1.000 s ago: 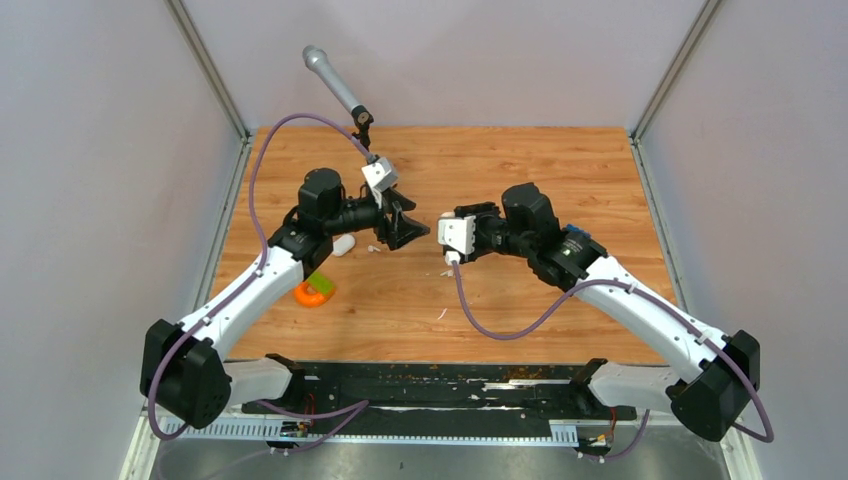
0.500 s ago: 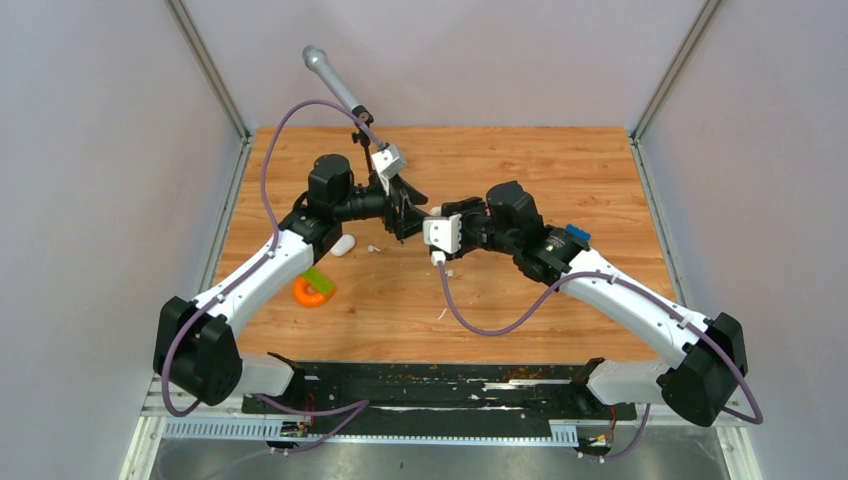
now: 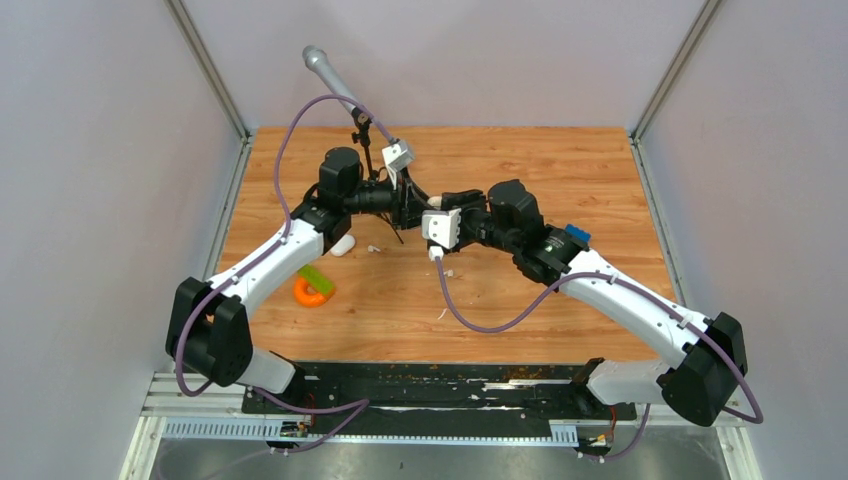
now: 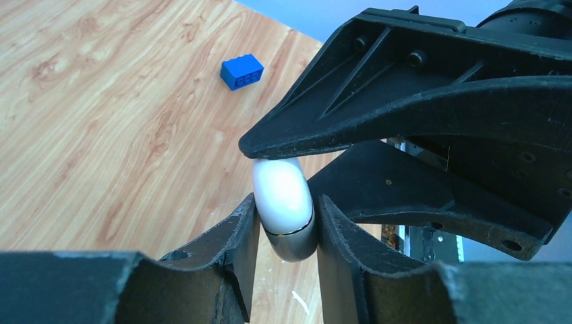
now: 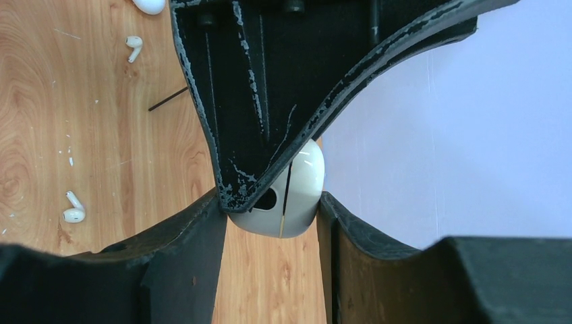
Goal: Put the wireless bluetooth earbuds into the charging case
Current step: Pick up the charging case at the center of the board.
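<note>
Case (image 4: 283, 202), closed, pinched mid-air by left tool (image 4: 287, 204) and right tool (image 5: 271, 199); opening step likely; next needs steady pulling apart.

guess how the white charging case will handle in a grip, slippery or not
Probably slippery: the charging case is glossy and rounded, pinched at its curved sides by black fingers. Likely stiff: its shell shows no dent under the squeeze. Might roll if dropped, being pebble-shaped.
</note>
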You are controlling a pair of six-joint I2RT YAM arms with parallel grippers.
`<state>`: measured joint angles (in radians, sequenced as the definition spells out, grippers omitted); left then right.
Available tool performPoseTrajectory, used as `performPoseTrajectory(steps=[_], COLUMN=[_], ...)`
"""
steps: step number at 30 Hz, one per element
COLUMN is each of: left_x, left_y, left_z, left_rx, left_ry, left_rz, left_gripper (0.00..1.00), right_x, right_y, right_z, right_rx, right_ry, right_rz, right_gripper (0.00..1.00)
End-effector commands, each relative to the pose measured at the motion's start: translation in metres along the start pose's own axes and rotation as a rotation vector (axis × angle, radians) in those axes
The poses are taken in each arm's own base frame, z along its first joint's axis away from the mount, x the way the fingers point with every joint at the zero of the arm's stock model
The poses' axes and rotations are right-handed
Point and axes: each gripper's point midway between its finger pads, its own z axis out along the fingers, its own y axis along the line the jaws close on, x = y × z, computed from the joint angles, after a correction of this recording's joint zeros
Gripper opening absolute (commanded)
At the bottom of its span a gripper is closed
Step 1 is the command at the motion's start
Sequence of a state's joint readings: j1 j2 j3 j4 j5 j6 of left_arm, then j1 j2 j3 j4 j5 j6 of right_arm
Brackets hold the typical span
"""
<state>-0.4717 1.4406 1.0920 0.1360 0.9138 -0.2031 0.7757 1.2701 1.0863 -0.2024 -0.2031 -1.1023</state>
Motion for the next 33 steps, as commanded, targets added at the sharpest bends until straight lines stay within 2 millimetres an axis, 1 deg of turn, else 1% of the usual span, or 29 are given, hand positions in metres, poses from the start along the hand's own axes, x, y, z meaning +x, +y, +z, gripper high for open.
performPoseTrajectory(steps=[1,5,9,10,12,14,16,17,18,20,22,25,28,29,31,33], left_x=[-0.024,-0.026,-0.028,-0.028,-0.029,-0.031,-0.033,-0.034,-0.034,-0.03,-0.022,-0.007,0.005,0.009,0.013,0.013], left_y=[-0.002,0.001,0.002,0.003,0.003,0.003,0.006,0.007,0.007,0.004,0.0,0.001,-0.001,-0.003,-0.006,-0.012], left_z=[0.002,-0.001,-0.003,-0.004,-0.005,-0.006,-0.008,-0.01,-0.011,-0.014,-0.018,-0.028,-0.035,-0.036,-0.034,-0.031], left_rx=[0.017,0.022,0.029,0.03,0.032,0.035,0.027,0.024,0.028,0.047,0.067,0.035,0.032,0.044,0.069,0.103], left_ry=[-0.051,-0.069,-0.09,-0.092,-0.097,-0.106,-0.115,-0.119,-0.118,-0.109,-0.087,-0.061,-0.047,-0.042,-0.06,-0.097], left_rz=[0.058,0.022,0.005,0.005,0.0,0.003,0.002,0.001,0.0,0.015,0.065,0.275,0.48,0.539,0.63,0.708], left_gripper=[0.39,0.3,0.21,0.18,0.15,0.14,0.13,0.11,0.1,0.08,0.06,0.07,0.08,0.08,0.08,0.08], right_x=[-0.014,-0.014,-0.013,-0.012,-0.009,-0.017,-0.017,-0.014,-0.012,-0.005,0.001,0.003,-0.005,-0.011,-0.015,-0.017], right_y=[-0.012,-0.011,-0.01,-0.009,-0.005,-0.004,0.003,0.012,0.013,0.01,0.009,0.012,0.018,0.019,0.018,0.015], right_z=[0.001,0.001,-0.001,-0.002,-0.007,-0.014,-0.02,-0.023,-0.026,-0.035,-0.045,-0.055,-0.062,-0.064,-0.058,-0.052], right_rx=[0.032,0.025,0.012,0.003,-0.051,-0.116,-0.184,-0.228,-0.246,-0.267,-0.316,-0.436,-0.583,-0.63,-0.678,-0.7], right_ry=[-0.046,-0.048,-0.04,-0.037,-0.051,-0.119,-0.116,-0.086,-0.068,-0.039,-0.029,-0.008,-0.019,-0.041,-0.064,-0.086], right_rz=[0.003,0.024,0.047,0.06,0.126,0.245,0.309,0.339,0.366,0.449,0.554,0.662,0.675,0.681,0.715,0.711], right_gripper=[0.29,0.34,0.43,0.47,0.58,0.78,0.85,0.87,0.88,0.88,0.88,0.85,0.82,0.8,0.74,0.69])
